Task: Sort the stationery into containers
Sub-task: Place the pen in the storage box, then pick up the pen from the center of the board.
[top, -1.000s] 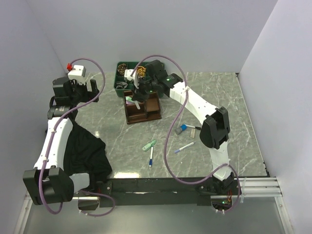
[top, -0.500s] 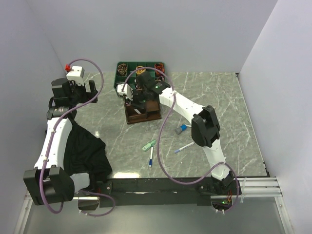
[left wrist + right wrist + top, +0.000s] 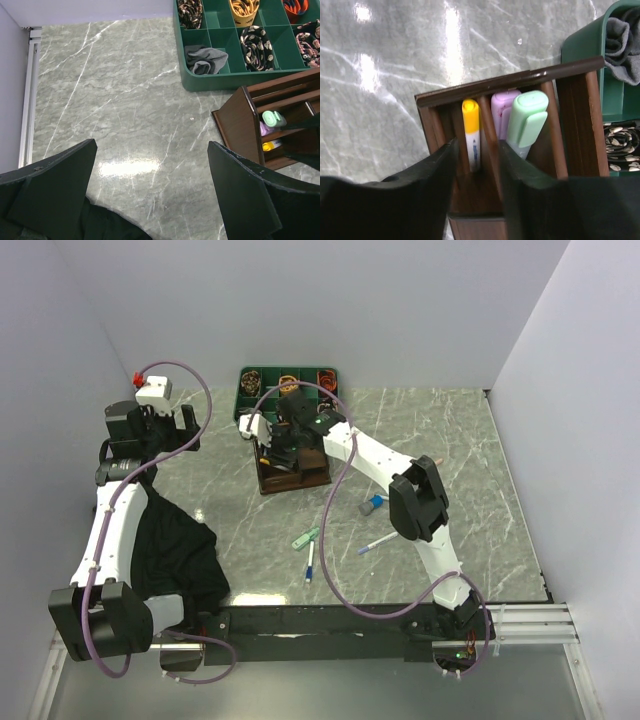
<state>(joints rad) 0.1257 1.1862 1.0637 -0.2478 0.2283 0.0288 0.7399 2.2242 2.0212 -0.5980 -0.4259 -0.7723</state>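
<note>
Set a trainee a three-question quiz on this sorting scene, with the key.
1. True or false: the left gripper holds a pen.
2. In the brown organiser, which pen shows between the right gripper fingers? A yellow, B red, C black.
3. What stands just behind the organiser, farther from the arms' bases?

Key: 1 false, its jaws are wide open and empty. 2 A, the yellow pen. 3 the green tray.
</note>
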